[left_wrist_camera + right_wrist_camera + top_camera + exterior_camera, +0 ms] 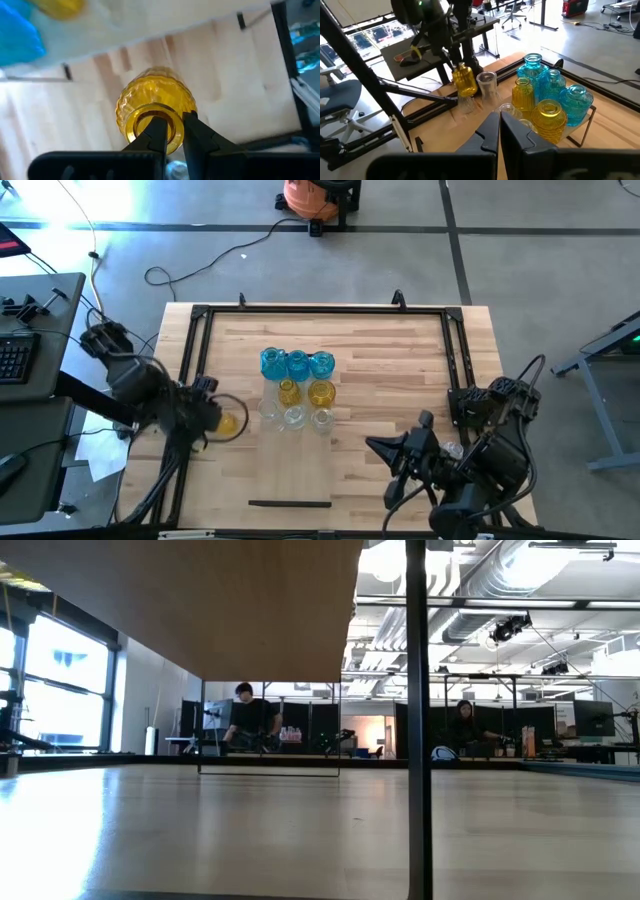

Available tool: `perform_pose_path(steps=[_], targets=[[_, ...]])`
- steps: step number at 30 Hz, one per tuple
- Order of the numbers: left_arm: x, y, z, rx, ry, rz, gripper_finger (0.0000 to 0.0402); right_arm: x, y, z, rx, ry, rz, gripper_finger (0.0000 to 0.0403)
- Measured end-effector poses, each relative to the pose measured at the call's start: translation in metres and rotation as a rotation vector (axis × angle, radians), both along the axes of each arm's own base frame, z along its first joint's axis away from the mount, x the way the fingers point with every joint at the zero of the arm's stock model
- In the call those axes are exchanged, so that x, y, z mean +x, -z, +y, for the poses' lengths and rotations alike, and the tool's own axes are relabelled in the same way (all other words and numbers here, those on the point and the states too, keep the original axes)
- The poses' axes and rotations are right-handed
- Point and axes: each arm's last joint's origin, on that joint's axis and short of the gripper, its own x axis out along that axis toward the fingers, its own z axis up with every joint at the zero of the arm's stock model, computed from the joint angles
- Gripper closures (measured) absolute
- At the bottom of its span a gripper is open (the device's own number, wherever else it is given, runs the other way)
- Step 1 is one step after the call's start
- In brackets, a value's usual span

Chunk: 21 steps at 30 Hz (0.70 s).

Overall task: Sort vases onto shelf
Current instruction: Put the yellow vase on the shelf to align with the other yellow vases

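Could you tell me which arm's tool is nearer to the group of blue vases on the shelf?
Left. The left tool, shut on a yellow vase, sits just off the shelf's left side, fairly near the blue vases. The right tool waits shut, farther away at the table's front right.

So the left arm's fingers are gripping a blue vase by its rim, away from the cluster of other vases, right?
Not quite: the vase is yellow, not blue. The left wrist view shows the left gripper pinching the rim of a yellow vase; the high view shows it apart from the cluster of vases.
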Motion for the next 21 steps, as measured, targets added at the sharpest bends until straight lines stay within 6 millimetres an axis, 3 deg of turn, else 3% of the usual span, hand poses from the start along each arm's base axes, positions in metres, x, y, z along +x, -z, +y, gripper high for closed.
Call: perform_pose_path(steps=[4,21], targets=[[0.007,-0.008,0.015,0.018,0.012,-0.040,0.0377,0.002,0.000,-0.002,0.008,0.011,-0.004,0.0403],[0.028,-0.009,0.071,0.208,0.097,-0.023,0.0376,0.013,0.000,-0.013,0.069,0.076,-0.035,0.0403]])
